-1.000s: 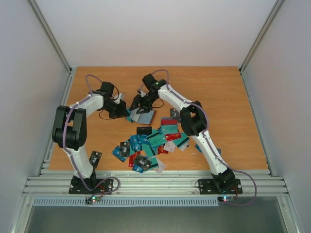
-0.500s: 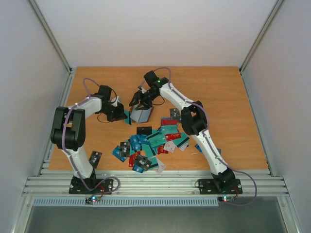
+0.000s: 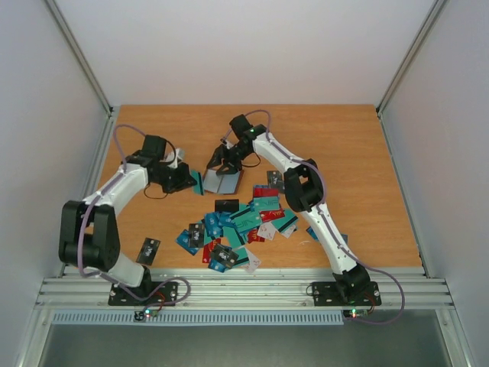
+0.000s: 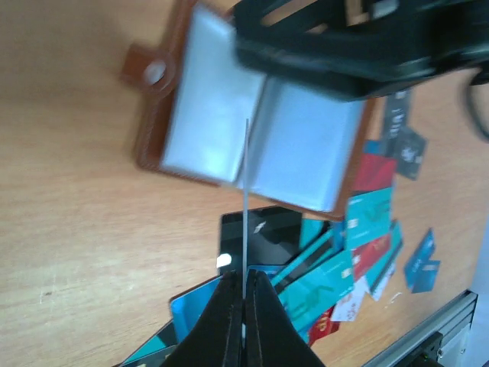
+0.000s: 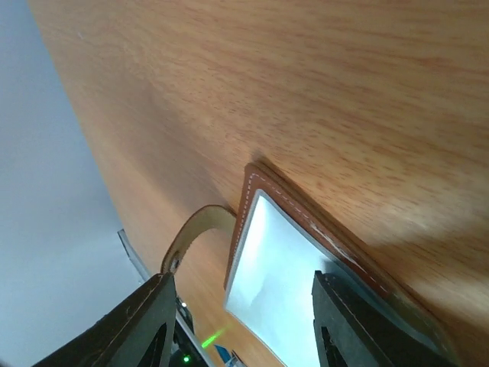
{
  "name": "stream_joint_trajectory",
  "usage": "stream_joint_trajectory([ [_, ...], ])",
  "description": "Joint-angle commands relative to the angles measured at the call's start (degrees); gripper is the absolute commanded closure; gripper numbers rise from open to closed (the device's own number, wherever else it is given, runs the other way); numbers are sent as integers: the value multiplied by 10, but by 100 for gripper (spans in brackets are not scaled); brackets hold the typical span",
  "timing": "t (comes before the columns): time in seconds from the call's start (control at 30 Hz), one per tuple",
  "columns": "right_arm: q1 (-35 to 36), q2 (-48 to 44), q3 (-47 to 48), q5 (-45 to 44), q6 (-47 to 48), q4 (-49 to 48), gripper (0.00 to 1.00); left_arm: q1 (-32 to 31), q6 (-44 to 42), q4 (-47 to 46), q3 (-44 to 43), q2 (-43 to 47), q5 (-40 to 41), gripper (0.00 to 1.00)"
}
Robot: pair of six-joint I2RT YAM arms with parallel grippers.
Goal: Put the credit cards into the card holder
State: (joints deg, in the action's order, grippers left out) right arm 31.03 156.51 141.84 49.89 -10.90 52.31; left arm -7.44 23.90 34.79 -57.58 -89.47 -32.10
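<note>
The card holder lies open on the table, brown with pale clear sleeves and a snap strap. My right gripper hovers right over it, open, one finger low on an open page. My left gripper stands just left of the holder, shut on a teal credit card. That card shows edge-on, pointing at the holder's fold. Several more credit cards, blue, teal, red and black, lie piled nearer the arm bases.
A single dark card lies by the left arm's base, and another dark one lies right of the holder. The metal rail runs along the near edge. Bare wood spreads to the right.
The left arm's elbow has swung out to the near left while its gripper stays beside the holder with the card. The right gripper and holder have shifted only slightly.
</note>
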Motion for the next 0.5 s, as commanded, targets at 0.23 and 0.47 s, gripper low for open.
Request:
stream_joint_trajectory([
  [0.23, 7, 41, 23, 60, -3, -32, 49, 1, -50, -91, -50, -16, -103, 98],
  [0.47, -6, 21, 23, 40, 25, 8, 49, 0, 73, -297, -30, -110, -140, 100],
])
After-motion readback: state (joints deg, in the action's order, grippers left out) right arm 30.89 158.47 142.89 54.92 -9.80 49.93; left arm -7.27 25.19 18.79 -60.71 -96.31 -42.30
